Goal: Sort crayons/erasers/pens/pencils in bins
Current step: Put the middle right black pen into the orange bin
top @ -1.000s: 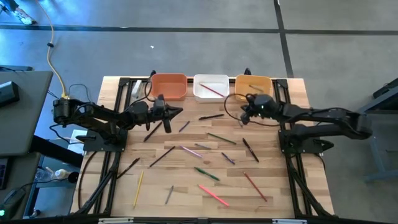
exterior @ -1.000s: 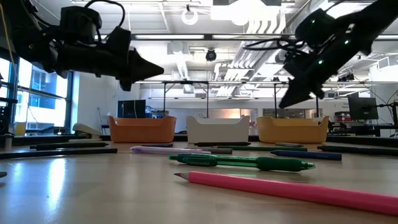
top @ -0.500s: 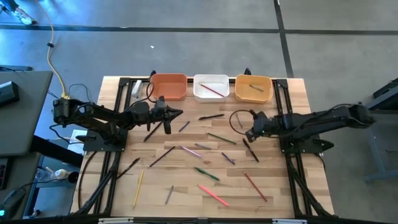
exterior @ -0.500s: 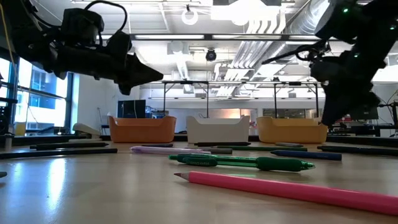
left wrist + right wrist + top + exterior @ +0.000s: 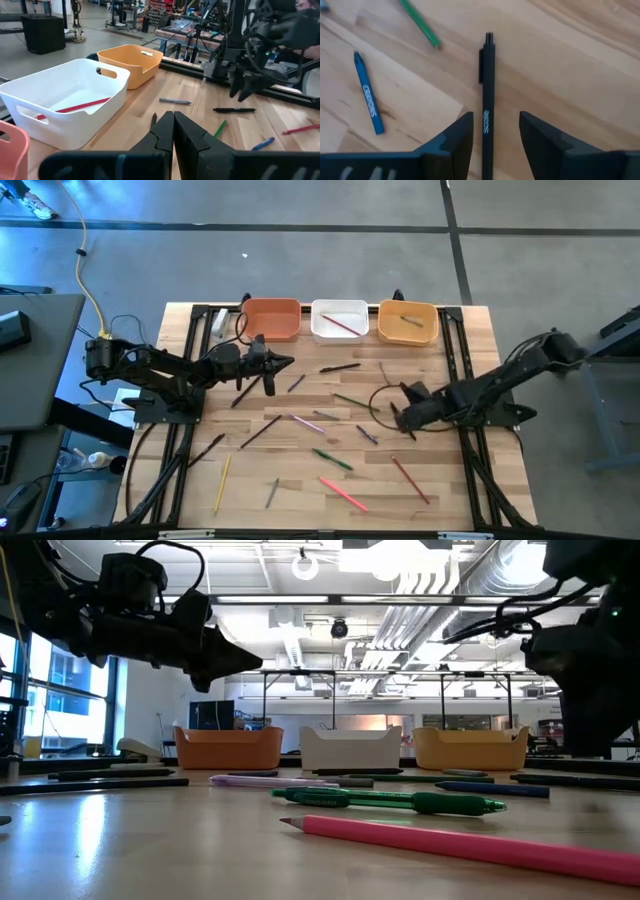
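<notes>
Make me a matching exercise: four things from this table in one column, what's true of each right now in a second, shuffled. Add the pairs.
Things
1. white bin
2. black pen
3. left gripper
4. blue crayon

States
A. shut, holding nothing
B. lies between the right gripper's open fingers
C. holds a red stick
D. lies on the wood beside a green stick

Pairs: 1-C, 2-B, 3-A, 4-D

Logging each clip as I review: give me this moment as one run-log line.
right gripper: open, astride black pen on table | left gripper: shut, empty, waiting near orange bin | white bin: red stick inside
</notes>
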{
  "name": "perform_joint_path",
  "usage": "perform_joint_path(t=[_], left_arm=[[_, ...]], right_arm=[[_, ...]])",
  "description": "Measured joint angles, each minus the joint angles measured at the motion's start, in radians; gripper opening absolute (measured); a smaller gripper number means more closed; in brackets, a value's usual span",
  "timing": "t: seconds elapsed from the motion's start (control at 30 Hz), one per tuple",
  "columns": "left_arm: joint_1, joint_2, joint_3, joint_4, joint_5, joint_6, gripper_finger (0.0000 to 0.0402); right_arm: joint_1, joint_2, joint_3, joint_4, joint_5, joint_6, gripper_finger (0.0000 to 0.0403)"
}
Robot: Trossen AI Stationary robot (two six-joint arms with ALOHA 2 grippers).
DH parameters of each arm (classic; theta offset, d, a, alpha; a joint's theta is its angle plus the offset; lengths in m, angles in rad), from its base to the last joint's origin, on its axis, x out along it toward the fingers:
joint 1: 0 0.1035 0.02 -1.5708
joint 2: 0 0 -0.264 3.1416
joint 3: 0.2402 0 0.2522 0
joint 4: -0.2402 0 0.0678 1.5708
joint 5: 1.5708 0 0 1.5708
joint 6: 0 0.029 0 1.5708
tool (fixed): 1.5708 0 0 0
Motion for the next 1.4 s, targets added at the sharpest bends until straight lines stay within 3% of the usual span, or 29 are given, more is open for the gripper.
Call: perform_joint_path(t=[0.2,0.53,0.77,1.07,1.2,1.4], left_arm=[[0.000,0.000,0.000,-0.001,0.000,0.000,0.0000],[0.000,0.000,0.000,-0.008,0.002,-0.002,0.0000],[0.002,0.000,0.000,-0.008,-0.005,-0.041,0.0000],[0.027,0.000,0.000,-0.019,-0.019,-0.174,0.0000],[0.041,0.000,0.000,-0.034,-0.019,-0.225,0.0000],[0.050,0.000,0.000,-0.039,0.013,-0.255,0.0000]], right_arm=[[0.040,0.136,0.108,-0.096,-0.052,0.062,0.0152],[0.047,0.289,0.116,-0.087,-0.164,0.058,0.0137],[0.039,0.333,0.119,-0.048,-0.183,0.011,0.0091],[0.004,0.302,0.112,-0.021,-0.205,-0.067,0.0027],[-0.003,0.230,0.114,0.047,-0.156,-0.114,0.0017],[-0.085,0.147,0.099,0.233,-0.076,-0.373,0.0015]])
